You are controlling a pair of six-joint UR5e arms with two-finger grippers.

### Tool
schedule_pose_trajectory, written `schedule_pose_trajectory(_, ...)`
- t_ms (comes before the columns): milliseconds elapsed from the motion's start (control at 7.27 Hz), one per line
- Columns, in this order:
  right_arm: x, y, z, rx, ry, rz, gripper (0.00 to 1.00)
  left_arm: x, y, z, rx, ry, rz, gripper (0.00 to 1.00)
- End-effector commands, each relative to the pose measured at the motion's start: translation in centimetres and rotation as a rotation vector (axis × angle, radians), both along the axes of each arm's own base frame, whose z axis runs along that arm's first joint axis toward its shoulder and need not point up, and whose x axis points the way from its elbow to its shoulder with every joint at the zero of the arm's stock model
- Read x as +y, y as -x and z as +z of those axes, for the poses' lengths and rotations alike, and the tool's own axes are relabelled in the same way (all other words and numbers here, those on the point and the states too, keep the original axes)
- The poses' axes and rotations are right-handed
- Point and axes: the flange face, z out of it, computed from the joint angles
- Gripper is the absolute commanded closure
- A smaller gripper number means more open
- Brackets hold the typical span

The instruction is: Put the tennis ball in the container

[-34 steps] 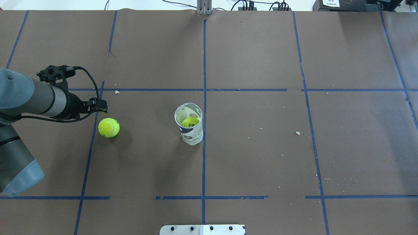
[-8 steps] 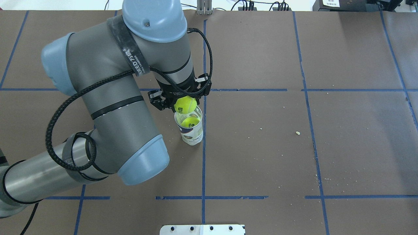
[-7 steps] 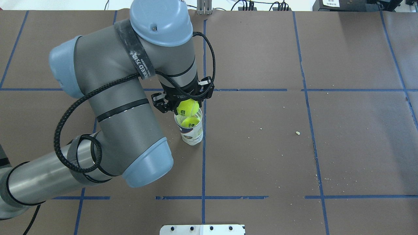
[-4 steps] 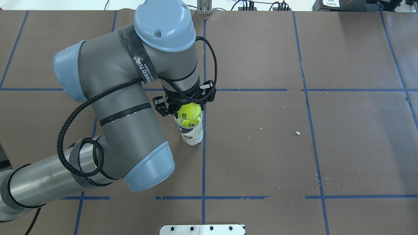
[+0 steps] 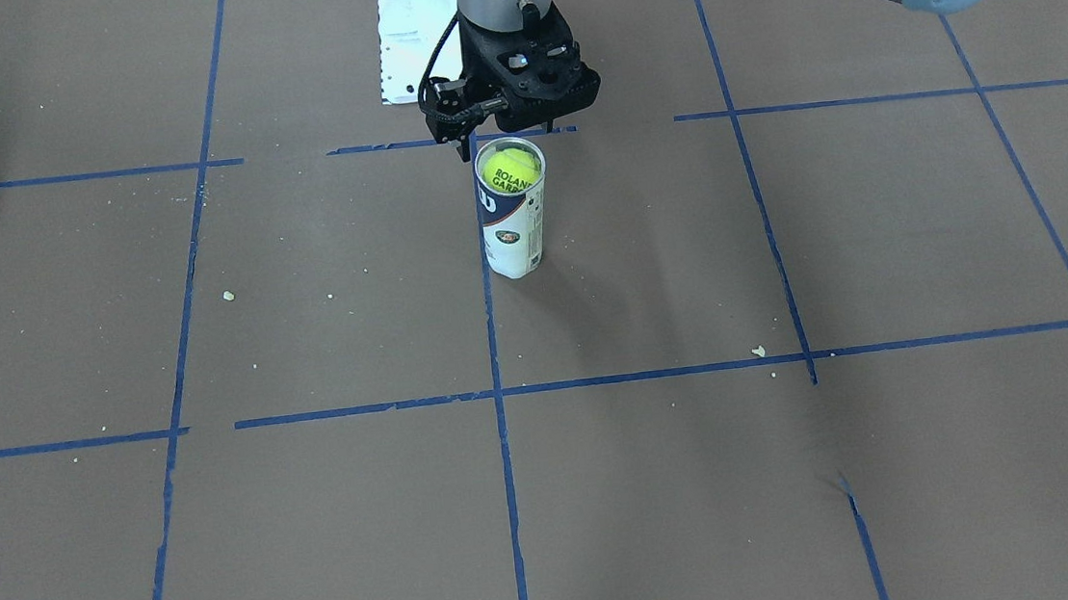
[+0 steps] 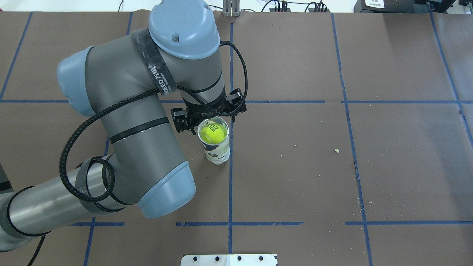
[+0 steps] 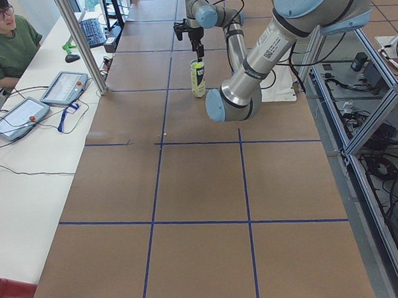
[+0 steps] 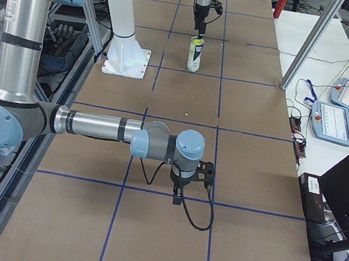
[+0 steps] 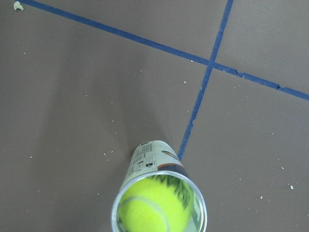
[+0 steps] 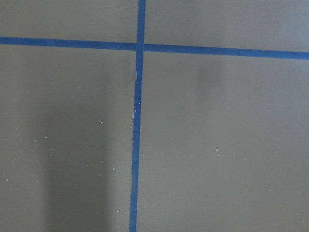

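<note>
The tennis ball (image 6: 214, 133) sits in the mouth of the container (image 6: 218, 153), its dark lettering facing up. The container stands upright on the brown table beside a blue tape line. My left gripper (image 6: 210, 116) hangs open just above the rim, fingers apart and holding nothing. The front-facing view shows the ball (image 5: 511, 174) at the top of the can (image 5: 511, 239) under the gripper (image 5: 506, 138). The left wrist view looks down on the ball (image 9: 154, 205) inside the clear rim. My right gripper (image 8: 183, 191) hovers low, far from the can; I cannot tell its state.
The white robot base plate (image 6: 229, 259) lies at the near table edge. Blue tape lines (image 6: 230, 192) grid the brown paper, with small crumbs (image 6: 336, 150) scattered. An operator (image 7: 7, 45) sits at a side desk with tablets (image 7: 63, 87).
The left arm picked the ball up from the table, carried it over the can and lowered it. The ball has left the fingers and now rests in the can.
</note>
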Motion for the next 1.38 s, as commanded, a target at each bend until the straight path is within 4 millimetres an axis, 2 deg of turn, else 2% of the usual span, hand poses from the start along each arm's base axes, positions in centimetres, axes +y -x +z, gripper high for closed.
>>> schedule_pose_trajectory(0,0.0,0.0,0.0,0.001,0.001,0.0,0.0,1.4,2.6,2.3,0.027,-0.045,0.018,0.01)
schedule_pose_trajectory(138,0.0,0.0,0.0,0.001,0.001,0.0,0.0,1.6,5.3,4.3,0.055,-0.128,0.046,0.01)
schedule_pose_trajectory(412,0.0,0.0,0.0,0.001,0.001,0.0,0.0,-3.8,11.3,8.1,-0.008,-0.311,0.101,0.01)
schedule_pose_trajectory(550,0.0,0.0,0.0,0.001,-0.001,0.0,0.0,-7.4,16.5,12.9,-0.067,-0.416,0.127,0.01)
schedule_pose_trajectory(688,0.0,0.0,0.0,0.001,0.001,0.0,0.0,-10.2,21.6,20.1,-0.092,-0.475,0.201,0.01)
schedule_pose_trajectory(825,0.0,0.0,0.0,0.001,0.001,0.0,0.0,-13.2,28.8,27.4,-0.121,-0.54,0.257,0.01)
schedule_pose_trajectory(962,0.0,0.0,0.0,0.001,0.001,0.0,0.0,-14.7,34.7,34.4,-0.127,-0.556,0.317,0.01)
schedule_pose_trajectory(1100,0.0,0.0,0.0,0.001,0.001,0.0,0.0,-14.8,40.2,40.4,-0.132,-0.555,0.351,0.0)
schedule_pose_trajectory(1238,0.0,0.0,0.0,0.001,0.001,0.0,0.0,-13.2,44.7,45.6,-0.126,-0.505,0.344,0.0)
